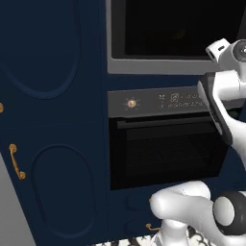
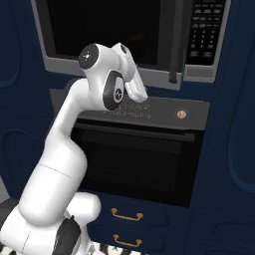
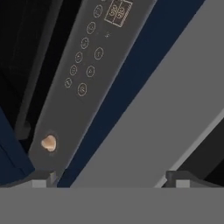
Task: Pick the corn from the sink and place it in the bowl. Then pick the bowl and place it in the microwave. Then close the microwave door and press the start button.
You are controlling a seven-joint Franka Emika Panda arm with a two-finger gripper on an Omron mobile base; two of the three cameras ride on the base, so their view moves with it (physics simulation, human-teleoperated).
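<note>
**Microwave stage: end effector open at the lower frame**

I have the end effector raised in front of the appliance wall. Its jaws stand fully apart and hold nothing. In the hand view it looks along the oven control panel, past a copper knob and a blue cabinet strip, to the grey lower frame of the microwave.

The microwave sits directly above the oven. Its front reads dark. I cannot tell from these views whether the door is fully shut or what is inside.

I judge that the microwave stage is in hand, most likely the button press. The keypad lies at the right end of the microwave, beyond the vertical door handle. The next move calls for raising the end effector and carrying it right, then advancing one fingertip squarely onto the start button.

Clearances:
- The handle stands proud between the end effector and the keypad, so I pass in front of it.
- The oven panel and knob lie close below.
- Open room lies outward, away from the cabinet face.
</note>
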